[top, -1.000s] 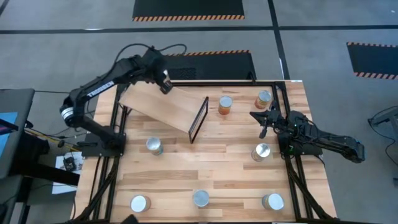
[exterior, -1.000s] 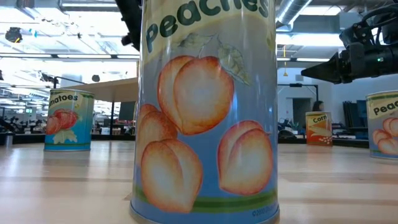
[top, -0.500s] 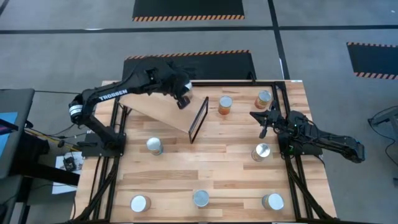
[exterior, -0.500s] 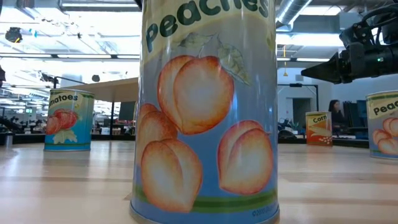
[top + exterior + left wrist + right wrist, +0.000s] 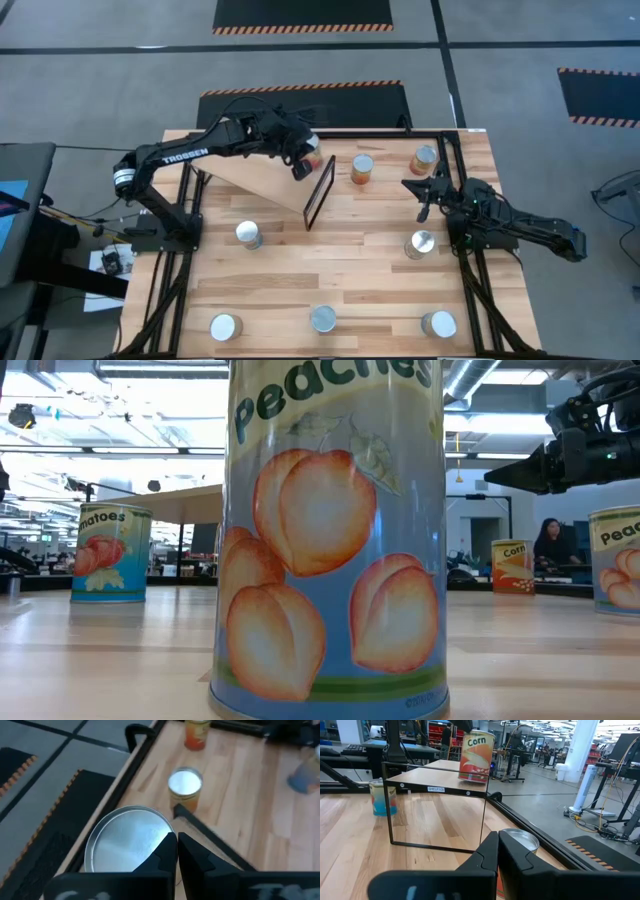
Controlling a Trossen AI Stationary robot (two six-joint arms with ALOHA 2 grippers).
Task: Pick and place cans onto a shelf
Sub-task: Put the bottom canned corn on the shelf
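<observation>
Wooden slats make up the big tabletop (image 5: 340, 270) under my two dark arms. My left gripper (image 5: 303, 160) hangs over the light plywood shelf (image 5: 265, 172), close to the thin black frame (image 5: 319, 192) at its end. Right under this gripper sits a small corn can with a shiny silver lid (image 5: 129, 839). My fingers are pressed together above the lid and hold nothing. Just past the frame stands another orange can (image 5: 362, 168). My right gripper (image 5: 423, 192) rests near the far side of the table, fingers together too. A tall peach can (image 5: 335, 535) stands at the near edge.
</observation>
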